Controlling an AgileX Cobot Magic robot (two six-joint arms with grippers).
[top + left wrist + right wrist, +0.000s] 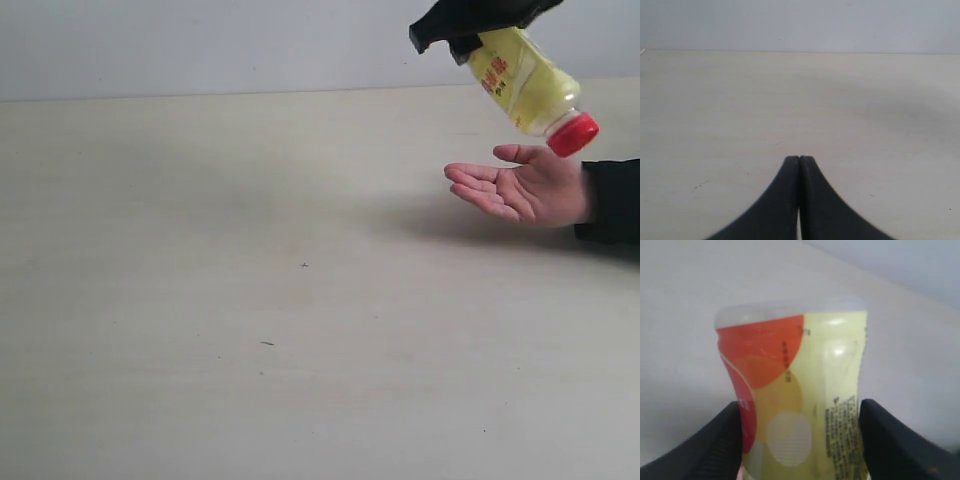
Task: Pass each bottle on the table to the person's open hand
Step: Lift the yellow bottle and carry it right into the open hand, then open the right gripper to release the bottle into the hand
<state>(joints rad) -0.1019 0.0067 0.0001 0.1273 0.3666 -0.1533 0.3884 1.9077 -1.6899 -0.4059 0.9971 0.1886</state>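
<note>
The yellow bottle (pixel 523 85) with its red cap (pixel 573 134) hangs tilted, cap down, just above the person's open hand (pixel 520 189), which lies palm up at the right of the table (pixel 250 300). My right gripper (pixel 470 30) is shut on the bottle's body; in the right wrist view the black fingers (pixel 720 440) press both sides of the yellow bottle (pixel 800 400). My left gripper (pixel 799 159) is shut with nothing in it, over bare table (pixel 790 100). No other bottles show.
A black sleeve cuff (pixel 612 200) enters from the right edge. A pale wall (pixel 200 45) rises behind the table's far edge. Tiny dark specks (pixel 304 265) dot the surface.
</note>
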